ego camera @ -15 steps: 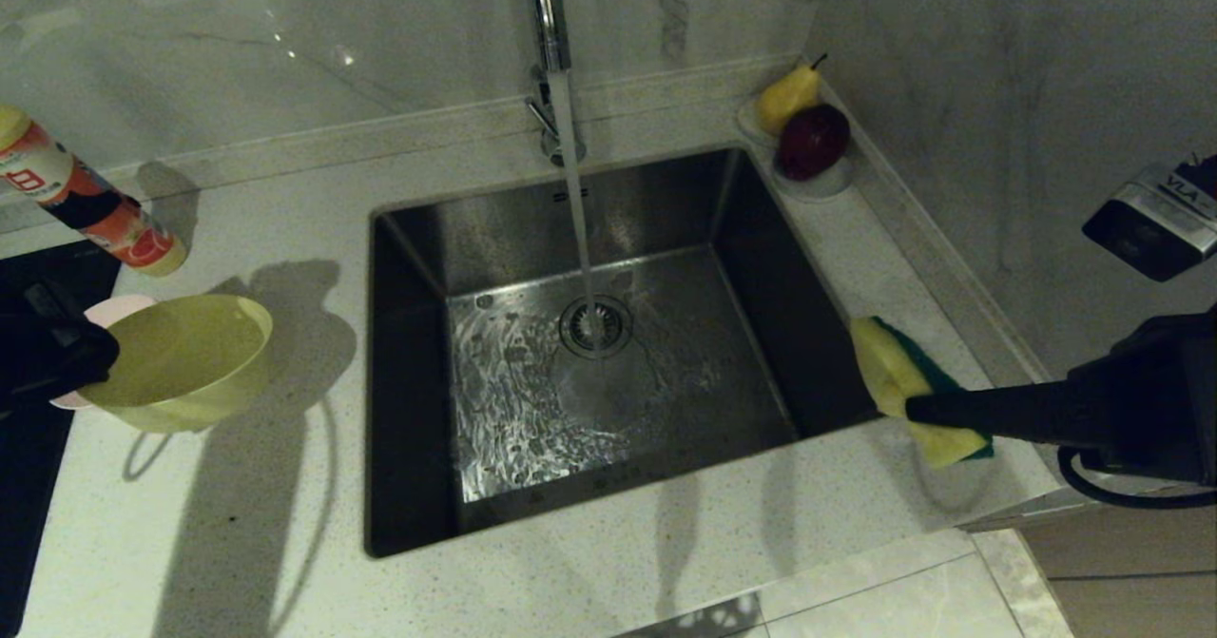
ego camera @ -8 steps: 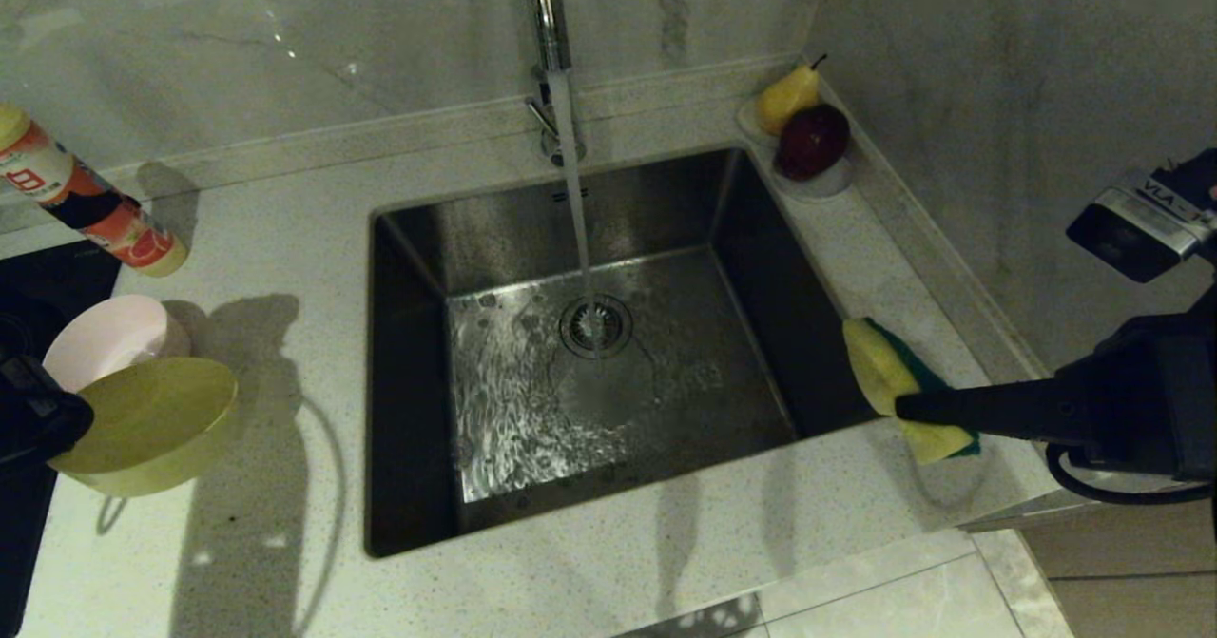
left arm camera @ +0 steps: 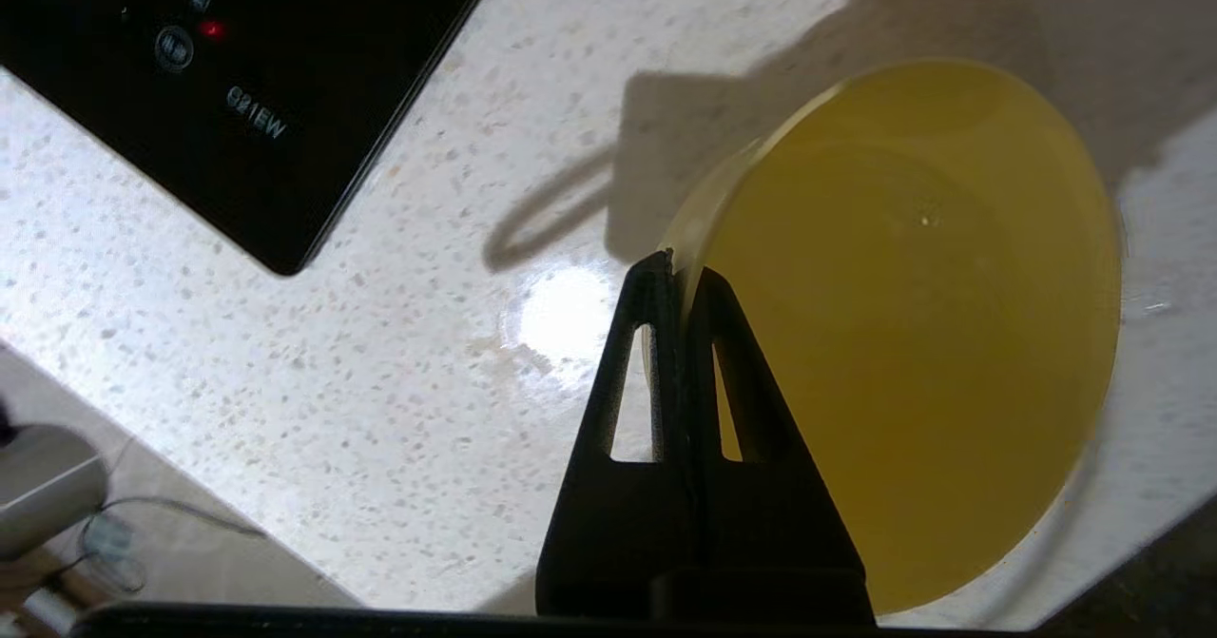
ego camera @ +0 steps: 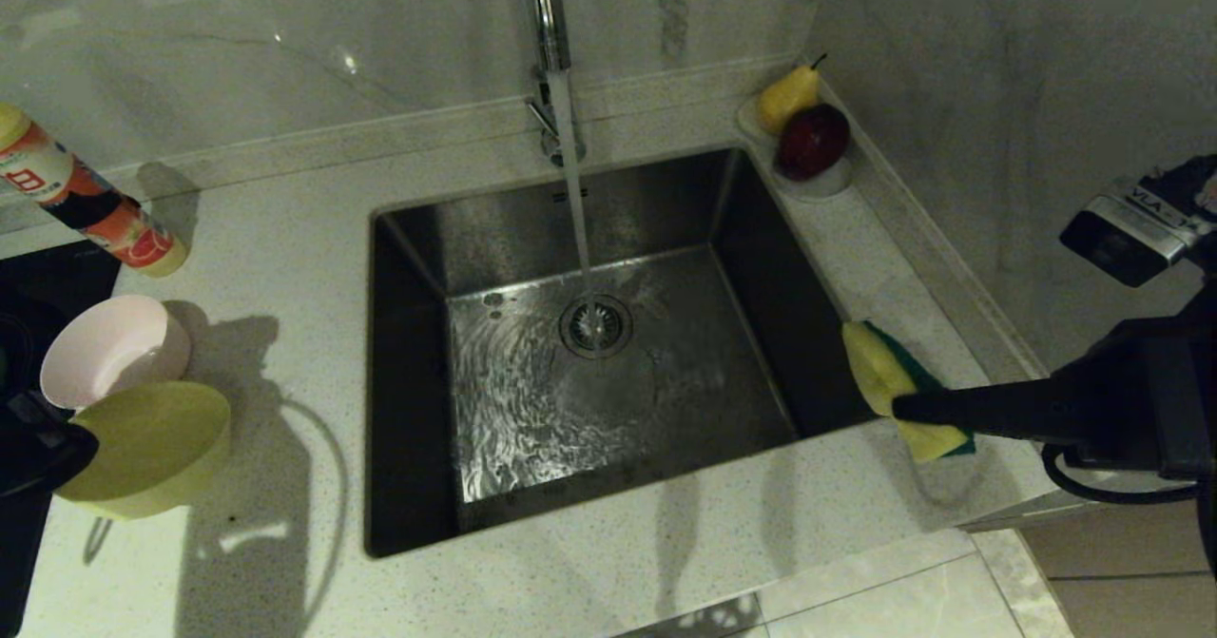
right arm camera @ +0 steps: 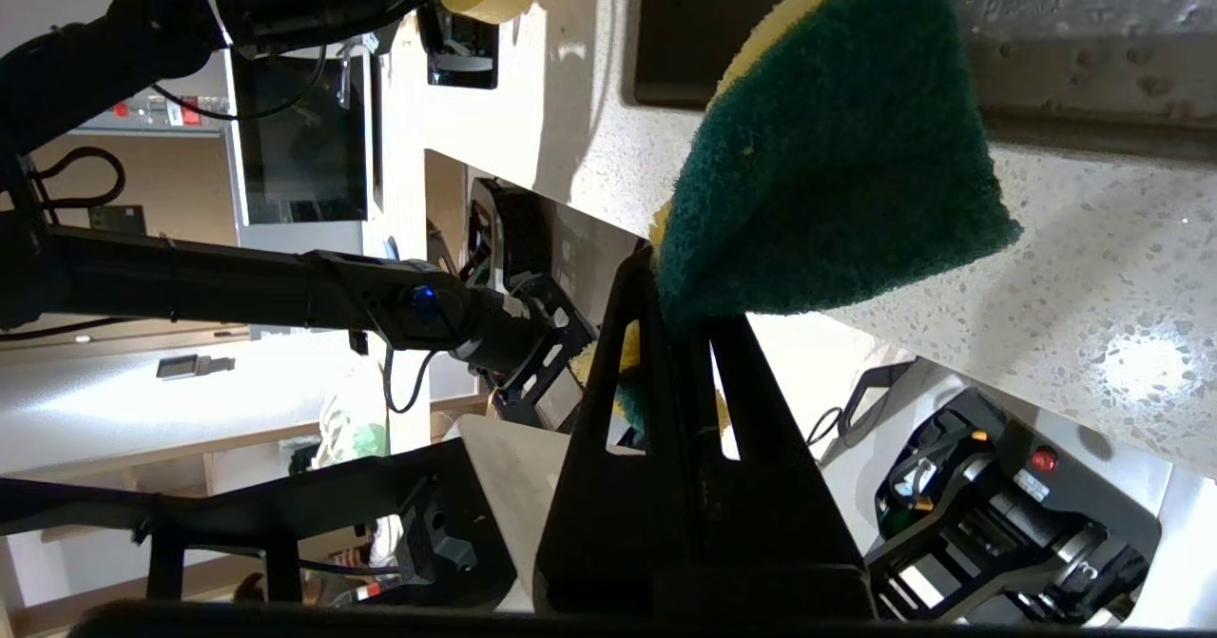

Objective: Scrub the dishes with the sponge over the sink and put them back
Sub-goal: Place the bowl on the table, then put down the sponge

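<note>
Countertop (ego camera: 285,239) beside sink (ego camera: 589,334): left end effector (left arm camera: 677,267) pinches yellow bowl (ego camera: 143,448).

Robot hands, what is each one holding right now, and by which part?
The left hand pinches the yellow bowl by its rim. The right hand grips the sponge at one end, green face and yellow foam squeezed together.

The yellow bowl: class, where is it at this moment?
In the head view the yellow bowl is at the far left, over the counter left of the sink, beside the pink bowl, pinched by its rim in the left claw.
</note>
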### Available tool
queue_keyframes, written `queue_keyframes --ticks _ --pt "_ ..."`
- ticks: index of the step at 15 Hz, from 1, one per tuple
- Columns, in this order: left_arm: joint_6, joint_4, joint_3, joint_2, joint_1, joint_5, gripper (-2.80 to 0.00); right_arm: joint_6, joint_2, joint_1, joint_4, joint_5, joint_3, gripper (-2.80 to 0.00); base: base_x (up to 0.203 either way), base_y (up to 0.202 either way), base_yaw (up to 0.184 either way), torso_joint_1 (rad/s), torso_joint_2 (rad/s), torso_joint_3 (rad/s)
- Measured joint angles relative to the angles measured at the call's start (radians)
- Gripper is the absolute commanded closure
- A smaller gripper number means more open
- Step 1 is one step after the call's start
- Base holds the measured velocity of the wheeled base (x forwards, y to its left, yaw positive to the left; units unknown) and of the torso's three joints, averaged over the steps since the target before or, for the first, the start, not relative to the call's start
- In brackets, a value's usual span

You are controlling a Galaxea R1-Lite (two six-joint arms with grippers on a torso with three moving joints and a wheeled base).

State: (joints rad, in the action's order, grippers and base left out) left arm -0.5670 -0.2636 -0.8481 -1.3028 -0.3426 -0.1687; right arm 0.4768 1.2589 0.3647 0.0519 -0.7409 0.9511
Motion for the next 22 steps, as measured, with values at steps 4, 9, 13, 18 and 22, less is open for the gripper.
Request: queue_keyframes --ticks 4,9,13,18,22 --pt "0.010 0.087 0.043 0.002 -0.002 0.000 -2.80 -0.001 0.001 0.000 0.000 -0.004 -0.005 0.00 0.000 0.000 0.000 0.000 0.00 0.000" --pt "-0.002 0.102 0.039 0.001 -0.002 0.010 -2.80 -0.001 -0.007 -0.005 0.000 -0.003 -0.013 0.00 0.000 0.000 0.000 0.000 0.00 0.000" --pt "0.055 0.079 -0.109 0.030 0.000 0.080 0.00 0.000 -0.013 -0.011 0.000 -0.003 -0.018 0.00 0.000 0.000 0.000 0.000 0.00 0.000" --pt "0.348 0.113 -0.342 -0.005 0.061 0.110 0.00 0.004 -0.016 -0.011 0.005 0.001 -0.019 0.00 0.000 0.000 0.000 0.000 0.00 0.000" --pt "0.501 0.349 -0.341 -0.075 0.133 0.208 0.00 0.004 -0.022 -0.013 0.013 0.004 -0.020 0.00 0.000 0.000 0.000 0.000 0.00 0.000"
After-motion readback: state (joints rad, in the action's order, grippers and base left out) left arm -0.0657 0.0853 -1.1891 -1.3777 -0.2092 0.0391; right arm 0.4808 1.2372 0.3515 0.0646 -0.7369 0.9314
